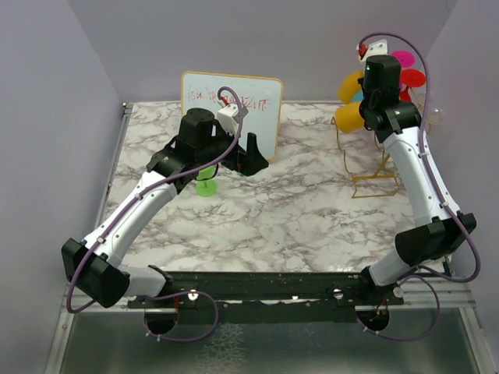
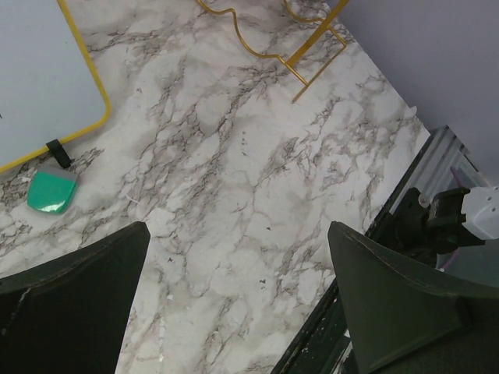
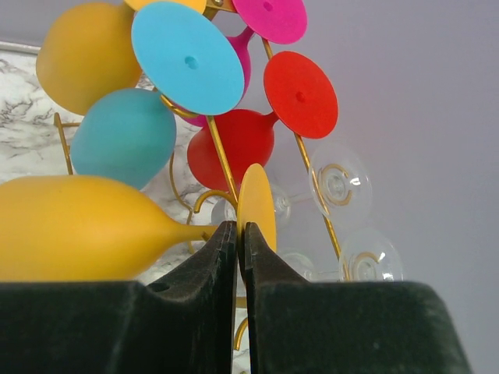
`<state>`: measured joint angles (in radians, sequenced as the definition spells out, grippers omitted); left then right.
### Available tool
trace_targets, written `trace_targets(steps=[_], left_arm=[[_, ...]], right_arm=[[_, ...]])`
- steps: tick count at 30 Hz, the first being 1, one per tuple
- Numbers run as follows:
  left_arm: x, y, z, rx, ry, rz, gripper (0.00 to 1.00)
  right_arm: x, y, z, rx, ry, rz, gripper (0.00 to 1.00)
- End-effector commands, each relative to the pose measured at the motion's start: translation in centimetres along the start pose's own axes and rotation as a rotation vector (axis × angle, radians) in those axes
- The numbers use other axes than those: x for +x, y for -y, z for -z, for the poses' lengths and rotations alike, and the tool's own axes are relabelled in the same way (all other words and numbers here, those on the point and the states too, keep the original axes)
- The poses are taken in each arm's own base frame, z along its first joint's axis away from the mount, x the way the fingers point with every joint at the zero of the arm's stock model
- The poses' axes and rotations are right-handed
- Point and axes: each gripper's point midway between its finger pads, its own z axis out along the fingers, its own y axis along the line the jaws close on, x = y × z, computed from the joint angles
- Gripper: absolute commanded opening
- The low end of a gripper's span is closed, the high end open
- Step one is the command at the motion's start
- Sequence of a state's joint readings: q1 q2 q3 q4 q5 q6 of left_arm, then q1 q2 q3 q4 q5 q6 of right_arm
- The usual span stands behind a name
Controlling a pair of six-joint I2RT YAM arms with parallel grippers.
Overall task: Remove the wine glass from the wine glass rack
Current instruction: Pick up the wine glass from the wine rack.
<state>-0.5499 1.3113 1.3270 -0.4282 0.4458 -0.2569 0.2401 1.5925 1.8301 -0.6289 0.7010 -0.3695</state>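
One yellow wine glass (image 3: 78,226) hung sideways, low on the left side of the gold wine glass rack (image 3: 222,160), which stood at the far right of the marble table (image 1: 296,210) with a blue glass (image 3: 125,136), a red glass (image 3: 234,144) and clear glasses (image 3: 339,183) hooked around it. The right gripper (image 3: 240,230) stood with its jaws narrowed to a thin slit where the stem met the foot, and the foot's lower edge ran down into that slit. Well apart to the left, the left gripper (image 2: 238,230) hung wide open over the marble, holding nothing, just in front of a yellow-framed whiteboard (image 1: 234,97).
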Motion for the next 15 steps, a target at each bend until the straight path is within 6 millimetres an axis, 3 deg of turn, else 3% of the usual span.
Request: trace_targets(steps=[1,15], left_arm=[[0.1,0.1,-0.2,0.014,-0.011,-0.002,0.99],[0.1,0.0,0.0,-0.002,-0.004,-0.002,0.99]], right_arm=[[0.3,0.5,0.5,-0.004,0.006,0.014,0.12],[-0.9,-0.2,0.8,-0.026,0.025,0.012,0.07]])
